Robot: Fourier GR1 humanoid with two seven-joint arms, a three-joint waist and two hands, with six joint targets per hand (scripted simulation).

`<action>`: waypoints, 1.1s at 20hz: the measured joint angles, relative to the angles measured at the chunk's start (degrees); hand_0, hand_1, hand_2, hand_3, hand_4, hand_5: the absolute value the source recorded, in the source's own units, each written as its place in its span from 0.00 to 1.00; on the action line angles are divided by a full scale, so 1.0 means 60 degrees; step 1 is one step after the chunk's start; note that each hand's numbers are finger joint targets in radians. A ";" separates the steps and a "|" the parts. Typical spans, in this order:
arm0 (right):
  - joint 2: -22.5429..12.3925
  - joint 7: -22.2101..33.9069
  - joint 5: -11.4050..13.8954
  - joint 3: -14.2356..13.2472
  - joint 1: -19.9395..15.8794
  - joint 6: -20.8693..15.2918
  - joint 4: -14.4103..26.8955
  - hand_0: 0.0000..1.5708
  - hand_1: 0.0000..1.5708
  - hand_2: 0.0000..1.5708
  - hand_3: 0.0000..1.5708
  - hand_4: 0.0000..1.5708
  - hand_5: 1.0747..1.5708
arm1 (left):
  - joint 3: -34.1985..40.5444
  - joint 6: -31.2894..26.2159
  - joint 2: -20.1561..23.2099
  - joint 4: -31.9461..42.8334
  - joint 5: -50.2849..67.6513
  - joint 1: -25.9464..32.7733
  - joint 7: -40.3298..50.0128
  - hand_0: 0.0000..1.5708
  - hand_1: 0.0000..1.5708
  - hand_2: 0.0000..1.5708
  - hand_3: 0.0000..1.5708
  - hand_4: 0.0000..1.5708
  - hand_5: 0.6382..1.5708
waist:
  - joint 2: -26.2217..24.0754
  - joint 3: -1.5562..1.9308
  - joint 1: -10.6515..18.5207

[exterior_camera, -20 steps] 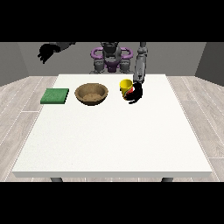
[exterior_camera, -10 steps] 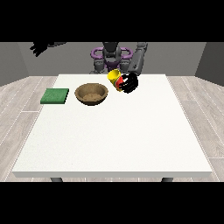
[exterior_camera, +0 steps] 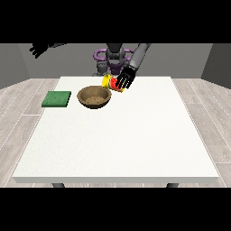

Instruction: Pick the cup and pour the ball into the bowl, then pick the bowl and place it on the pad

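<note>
A large white rectangular table [exterior_camera: 117,135] fills the middle of the front view, standing on a floor of pale grey wood-look planks [exterior_camera: 18,113] with plain grey walls [exterior_camera: 189,61] behind. On the table's far part, towards the view's left, lies a flat green square pad [exterior_camera: 56,99], and just to its right, apart from it, sits a round brown wooden bowl [exterior_camera: 94,97], upright and with nothing visible inside. The robot's grey and purple torso [exterior_camera: 113,56] rises behind the far edge of the table. The hand at the view's right [exterior_camera: 126,79] reaches down on a grey forearm and has its black fingers curled round a small yellow cup [exterior_camera: 108,81], which it holds in the air, tipped on its side with its mouth towards the bowl, above and just right of the bowl's right rim. Something red [exterior_camera: 114,84] shows between the cup and the fingers; whether it is the ball cannot be told. The hand at the view's left [exterior_camera: 39,49] is raised high and far out to the side, well away from the table, with its fingers spread out.
</note>
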 measured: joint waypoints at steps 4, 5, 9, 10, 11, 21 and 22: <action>-0.0107 -0.0203 0.0048 -0.0150 0.0032 0.0146 0.0729 0.00 0.00 0.00 0.00 0.43 0.97 | -0.0927 -0.0440 -0.0437 0.0390 -0.1173 -0.0613 0.1772 0.87 0.87 1.00 1.00 0.93 0.96 | -0.0371 -0.0031 0.0238; -0.0148 -0.0296 0.0058 -0.0164 -0.0023 0.0247 0.0952 0.00 0.00 0.00 0.00 0.44 0.97 | -0.1180 -0.0610 -0.0512 0.0339 -0.1369 -0.0772 0.2211 0.87 0.87 1.00 1.00 0.94 0.96 | -0.0385 -0.0032 0.0252; -0.0285 -0.0509 0.0072 -0.0232 -0.0095 0.0517 0.1507 0.00 0.00 0.00 0.08 0.44 0.97 | -0.1967 -0.1340 -0.0693 0.0405 -0.2262 -0.1461 0.3622 0.86 0.86 1.00 1.00 0.87 0.99 | -0.0492 -0.0041 0.0258; -0.0241 -0.0488 0.0104 -0.0173 -0.0128 0.0501 0.1543 0.00 0.00 0.00 0.10 0.44 0.97 | -0.2142 -0.1540 -0.0717 0.0449 -0.2479 -0.1581 0.3916 0.87 0.87 1.00 1.00 0.84 0.99 | -0.0556 -0.0047 0.0259; -0.0211 -0.0552 0.0118 -0.0162 -0.0061 0.0553 0.1606 0.00 0.00 0.00 0.11 0.44 0.97 | -0.2278 -0.1760 -0.0730 0.0551 -0.2720 -0.1779 0.4211 0.93 0.93 1.00 1.00 0.80 0.98 | -0.0628 -0.0049 0.0253; 0.0088 -0.0984 0.0501 0.0103 -0.0645 0.0379 0.2424 0.00 0.00 0.00 0.21 0.44 0.96 | -0.4539 -0.4419 -0.0799 -0.0126 -0.4649 -0.2543 0.6301 0.16 0.16 0.79 0.99 0.69 1.00 | -0.0719 -0.0053 0.0140; 0.0049 -0.0976 0.0506 0.0103 -0.0644 0.0420 0.2490 0.00 0.00 0.00 0.21 0.44 0.96 | -0.4722 -0.4684 -0.0800 -0.0347 -0.4722 -0.2413 0.6378 0.21 0.21 0.81 1.00 0.69 1.00 | -0.0776 -0.0055 0.0111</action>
